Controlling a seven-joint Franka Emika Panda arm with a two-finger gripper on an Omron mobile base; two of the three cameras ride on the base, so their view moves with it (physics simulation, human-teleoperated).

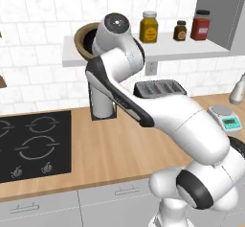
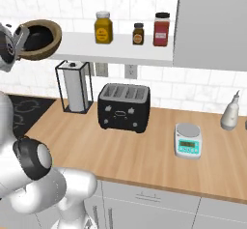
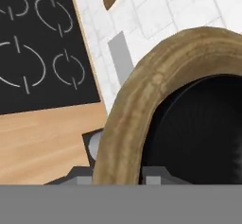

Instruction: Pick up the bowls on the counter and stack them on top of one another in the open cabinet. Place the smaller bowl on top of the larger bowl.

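Observation:
My gripper is shut on the thick rim of the larger bowl, one fingertip on each side of the tan wooden wall. The bowl hangs tilted on its side at the left end of the open cabinet's white shelf, its mouth facing the room. Its inside is glossy black; I cannot tell whether that is the smaller bowl nested in it or its own dark lining. In the left base view the bowl peeks out behind my arm's upper joint. Whether it touches the shelf I cannot tell.
Three jars stand further right on the shelf. On the counter below stand a paper-towel holder, a black toaster, a small scale and a bottle. The black stovetop lies left.

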